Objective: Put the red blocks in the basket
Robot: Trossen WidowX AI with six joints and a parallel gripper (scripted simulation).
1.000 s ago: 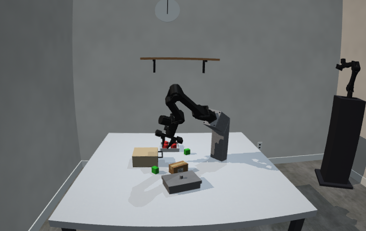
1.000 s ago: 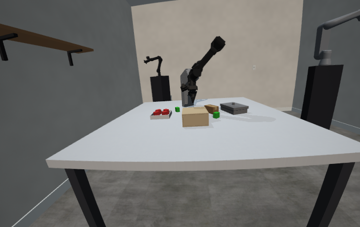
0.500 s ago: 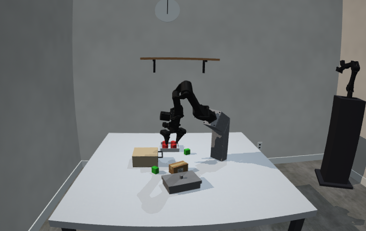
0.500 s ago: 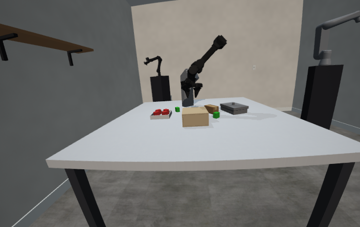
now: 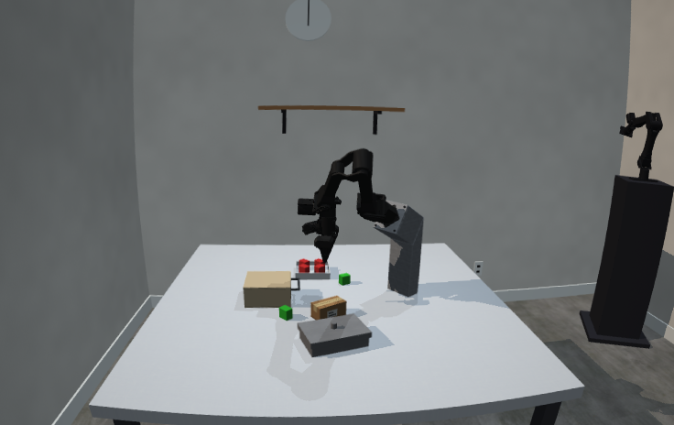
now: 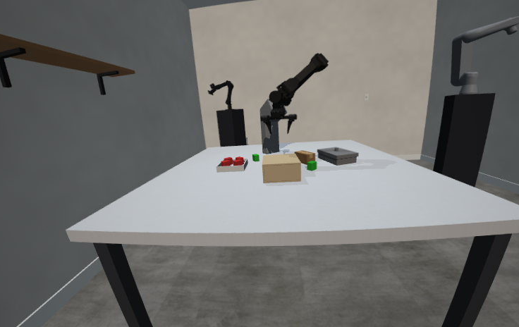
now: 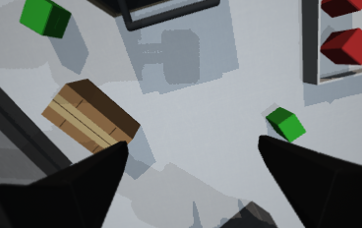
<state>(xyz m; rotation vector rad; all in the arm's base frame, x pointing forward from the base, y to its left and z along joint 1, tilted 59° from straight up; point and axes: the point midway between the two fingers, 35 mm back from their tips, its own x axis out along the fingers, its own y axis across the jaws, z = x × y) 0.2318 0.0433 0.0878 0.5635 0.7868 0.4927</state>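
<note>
The gripper (image 7: 192, 147) hangs above the table (image 5: 434, 358) with fingers spread wide, holding nothing. Four red blocks (image 5: 311, 265) sit in the shallow basket (image 5: 312, 275) (upright on the table), so collection appears complete. The drawer (image 5: 268, 288) and lidded grey box (image 5: 334, 336) both look shut, as the task requires.

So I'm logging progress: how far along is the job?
Four red blocks lie in the upright basket; the drawer and box look shut. The gripper is open and empty above the table. Little seems left; any block hidden inside can't be seen.
</note>
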